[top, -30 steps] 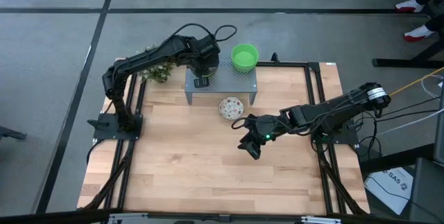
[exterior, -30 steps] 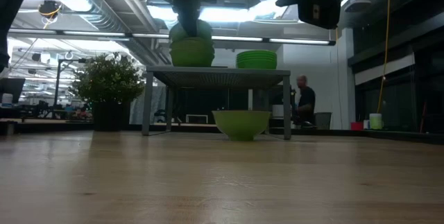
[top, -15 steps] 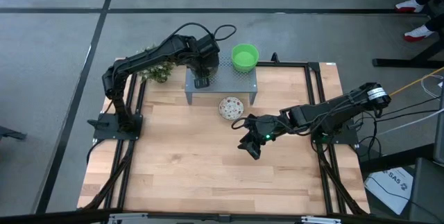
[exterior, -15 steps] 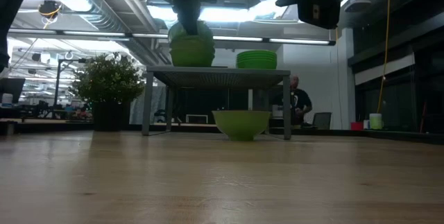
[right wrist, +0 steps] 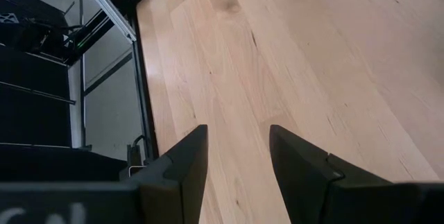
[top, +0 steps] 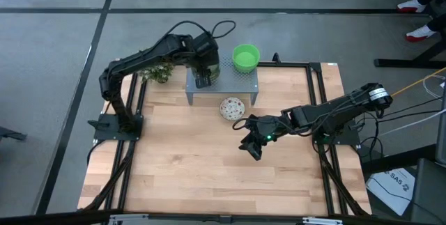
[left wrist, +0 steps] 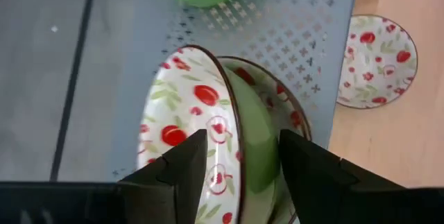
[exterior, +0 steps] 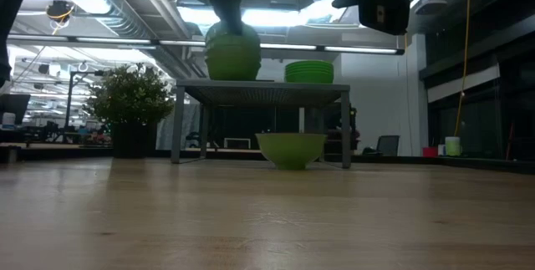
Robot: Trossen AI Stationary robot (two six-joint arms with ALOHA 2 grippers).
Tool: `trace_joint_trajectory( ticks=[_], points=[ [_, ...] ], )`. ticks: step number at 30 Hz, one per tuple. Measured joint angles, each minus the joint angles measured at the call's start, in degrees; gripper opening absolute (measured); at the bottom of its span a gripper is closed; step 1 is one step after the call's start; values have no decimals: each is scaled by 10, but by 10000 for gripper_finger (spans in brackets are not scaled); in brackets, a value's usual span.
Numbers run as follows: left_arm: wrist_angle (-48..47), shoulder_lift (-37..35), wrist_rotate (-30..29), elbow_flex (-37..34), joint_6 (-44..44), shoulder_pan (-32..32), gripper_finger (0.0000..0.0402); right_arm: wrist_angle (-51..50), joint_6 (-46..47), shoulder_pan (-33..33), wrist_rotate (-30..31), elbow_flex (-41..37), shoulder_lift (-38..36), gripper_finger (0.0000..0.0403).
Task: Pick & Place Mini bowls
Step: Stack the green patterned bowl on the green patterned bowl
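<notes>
- While the left gripper (left wrist: 236, 161) hung over the left end of the grey perforated stand (top: 247, 84), near its left edge, most of the wooden table (top: 209, 169) in front lay bare, giving wide room to move.
- The right gripper (right wrist: 236, 161) hovered over bare wood right of the table's middle, its fingers parted with nothing between them.
- Compared with a second earlier, the left gripper's fingers had spread apart; they now stood open on either side of the tilted speckled bowl's (left wrist: 187, 127) rim and its green outer side, and the arm sat slightly higher.
- The right arm had not shifted.
- On the stand's right end sat a stack of green bowls (top: 245, 56), apparently holding nothing.
- One speckled bowl, a lone speckled bowl (top: 232, 106), rested upright on the table just in front of the stand, also empty.
</notes>
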Motion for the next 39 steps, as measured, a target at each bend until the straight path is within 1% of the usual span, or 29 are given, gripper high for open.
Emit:
trace_joint_trajectory(
  ticks=[3, 5, 9, 16, 21, 25, 31, 36, 39],
  points=[
    [1, -8, -3, 8, -5, 0, 175, 0, 0, 0, 9, 0, 0, 155],
    [1, -13, 5, 15, -13, 1, 175, 0, 1, 0, 16, 0, 0, 155],
    [2, -24, 29, 24, -26, 0, 175, 0, 0, 0, 16, 0, 0, 155],
    [-5, -32, 34, 23, -50, -4, 175, 0, 1, 0, 16, 0, 0, 155],
    [-4, -47, 38, 23, -56, -28, 175, 0, -4, 0, 20, 0, 0, 155],
    [-4, -67, 33, 23, -55, -61, 175, 0, -23, 0, 52, 0, 0, 155],
    [-16, -88, 30, 23, -72, -125, 175, 0, -89, 0, 117, 0, 6, 155],
    [-64, -90, -6, 23, -124, -184, 175, 0, -136, 0, 180, 0, 35, 155],
    [-76, -91, -24, 8, -146, -223, 175, 1, -157, 0, 209, 0, 62, 155]
  ],
)
